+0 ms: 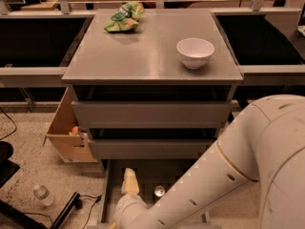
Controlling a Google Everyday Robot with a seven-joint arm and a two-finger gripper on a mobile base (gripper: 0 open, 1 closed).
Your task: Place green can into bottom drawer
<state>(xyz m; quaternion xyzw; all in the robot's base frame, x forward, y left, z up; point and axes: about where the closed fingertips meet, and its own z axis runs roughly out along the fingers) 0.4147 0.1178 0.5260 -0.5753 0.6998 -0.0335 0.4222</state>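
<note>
The bottom drawer [107,190] is pulled out at the foot of the grey cabinet. The green can [159,191] stands upright on its floor near the middle; only its silver top shows from above. My gripper [129,178] is raised above the drawer, just left of the can and apart from it. My white arm [228,175] reaches in from the lower right and hides the drawer's front and right part.
A white bowl [195,51] and a green and yellow snack bag [123,18] sit on the cabinet top [143,56]. Two upper drawers are shut. A cardboard box [66,135] stands left of the cabinet. A plastic bottle [42,194] and cables lie on the floor.
</note>
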